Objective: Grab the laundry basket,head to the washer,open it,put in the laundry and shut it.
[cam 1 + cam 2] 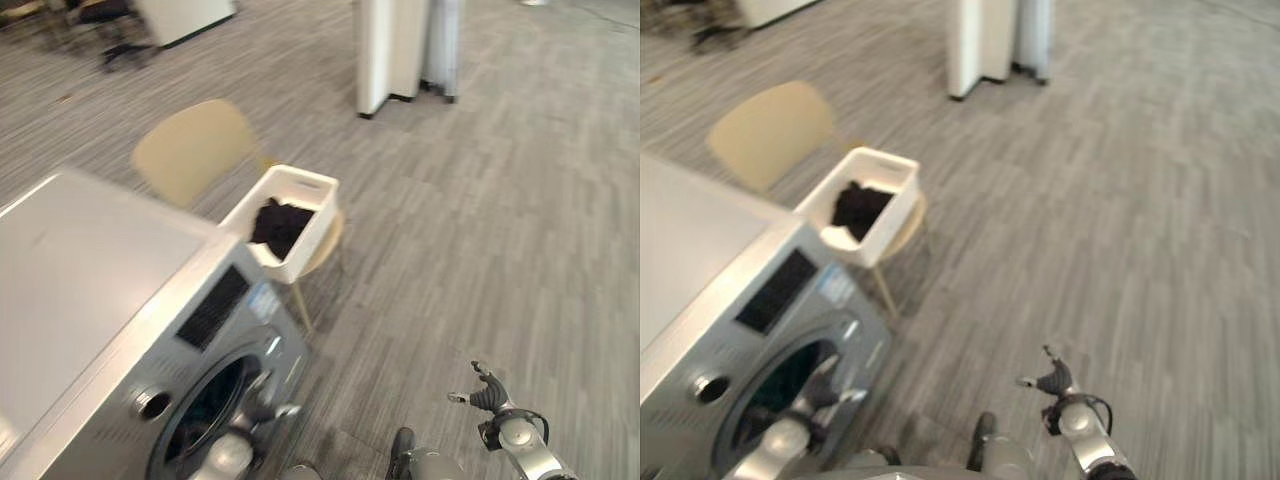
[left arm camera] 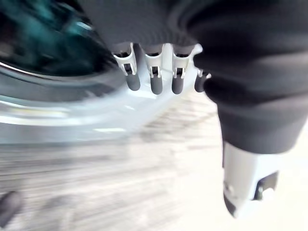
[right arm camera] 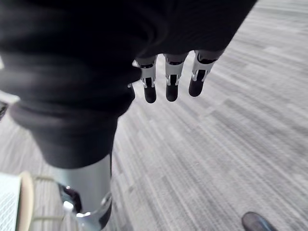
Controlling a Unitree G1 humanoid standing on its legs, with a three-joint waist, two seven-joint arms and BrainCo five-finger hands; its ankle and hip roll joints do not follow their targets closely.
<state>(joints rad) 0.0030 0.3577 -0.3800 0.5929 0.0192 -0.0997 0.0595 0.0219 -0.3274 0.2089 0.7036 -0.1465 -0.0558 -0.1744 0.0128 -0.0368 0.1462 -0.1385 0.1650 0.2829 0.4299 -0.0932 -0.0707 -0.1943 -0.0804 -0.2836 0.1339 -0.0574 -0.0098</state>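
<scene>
The grey striped carpet floor (image 1: pixel 480 220) runs across the whole scene. At 8 o'clock stands the silver washer (image 1: pixel 110 310), its flat top pale; a dark control panel (image 1: pixel 212 307) and a round knob (image 1: pixel 152 403) sit above the round door (image 1: pixel 205 410), whose glass looks dark. Whether the door is latched or slightly ajar cannot be told. At 12 o'clock, well apart from the washer, white partition panels (image 1: pixel 395 50) rise from the floor.

Behind the washer's far corner, at about 11 o'clock, a tan chair (image 1: pixel 195 150) faces the scene. On its seat rests the white laundry basket (image 1: pixel 300 215), upright, just beside the washer's top corner. Inside it lies the dark laundry (image 1: pixel 280 225), bunched together.

The left hand (image 1: pixel 825 390) hangs in front of the washer door at 7 o'clock, its fingers (image 2: pixel 151 82) straight and fully spread, holding nothing; the wrist view shows them near the door's rim, though contact cannot be told. The right hand (image 1: pixel 485 390) hovers over bare carpet at 5 o'clock, fingers (image 3: pixel 171 84) relaxed and empty, well apart from the basket.
</scene>
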